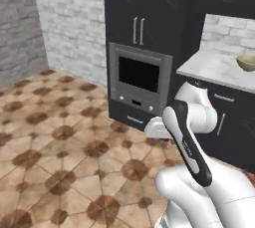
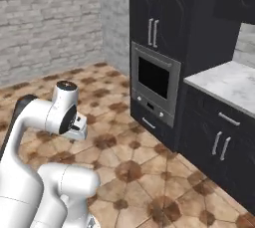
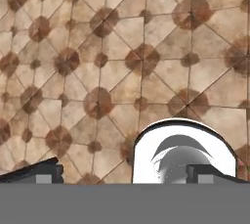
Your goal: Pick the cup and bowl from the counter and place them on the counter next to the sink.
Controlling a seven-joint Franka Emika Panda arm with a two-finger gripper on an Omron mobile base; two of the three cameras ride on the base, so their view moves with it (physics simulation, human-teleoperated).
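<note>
Bowl (image 1: pixel 246 62) sits on the white marble counter (image 1: pixel 211 67) at the right edge of the left base picture, about a third of the way down, and only part of it peeks in. The cup cannot be made out anywhere, and neither can the sink

The robot arm (image 1: pixel 187 137) is folded up low, in the lower right of that picture, well apart from the counter. The claw (image 3: pixel 122 171) points down at the brown tiled floor (image 3: pixel 97 61). Its two dark tips stand far apart at the bottom of the hand picture, so the claw is wide open, and it holds nothing

A grey oven (image 2: pixel 154 82) set in tall dark cabinets (image 2: pixel 159 18) stands in the middle of the right base picture, with the counter to its right

It looks like the job is just at the start: nothing has been picked up yet. The next move likely needs the robot to roll closer to the counter, lift its arm up over the top, and bring the open claw down around the rim of the bowl, or find the cup first
</note>
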